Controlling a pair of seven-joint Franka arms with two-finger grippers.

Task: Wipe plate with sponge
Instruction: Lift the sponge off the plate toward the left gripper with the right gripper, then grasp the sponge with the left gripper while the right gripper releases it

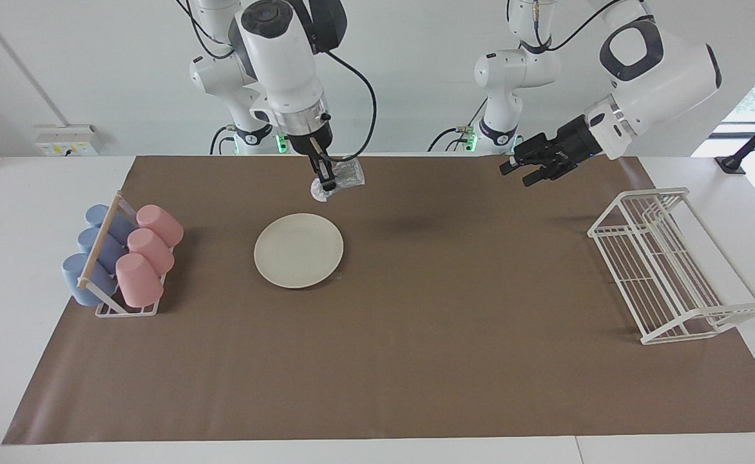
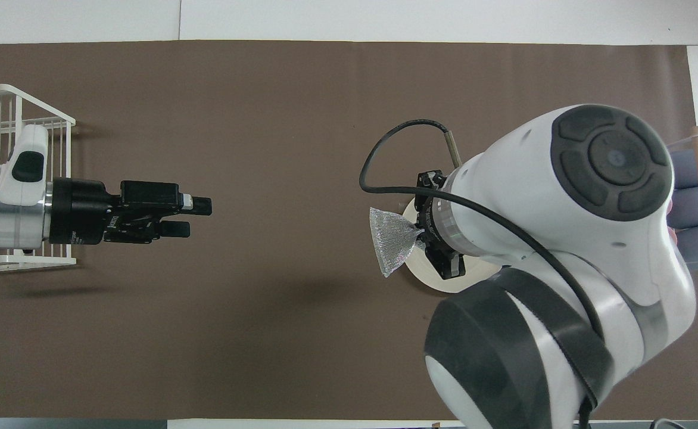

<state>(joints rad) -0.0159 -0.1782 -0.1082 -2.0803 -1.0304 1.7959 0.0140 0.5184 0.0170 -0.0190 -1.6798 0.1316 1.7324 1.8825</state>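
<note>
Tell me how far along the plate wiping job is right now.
Pickup looks done: the right hand is shut on the sponge, which hangs in the air above the brown mat, not touching the plate. In hand: bringing the sponge to the left hand to pass it over. Left: all the wiping itself; the plate lies flat on the mat. The left hand is moving toward the right hand, raised over the mat near the white wire rack.

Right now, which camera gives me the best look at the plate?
The facing view. There the whole plate lies bare on the brown mat, with the right hand holding the sponge up in the air. In the overhead view the right arm covers nearly all of it; only a sliver of rim shows.
</note>
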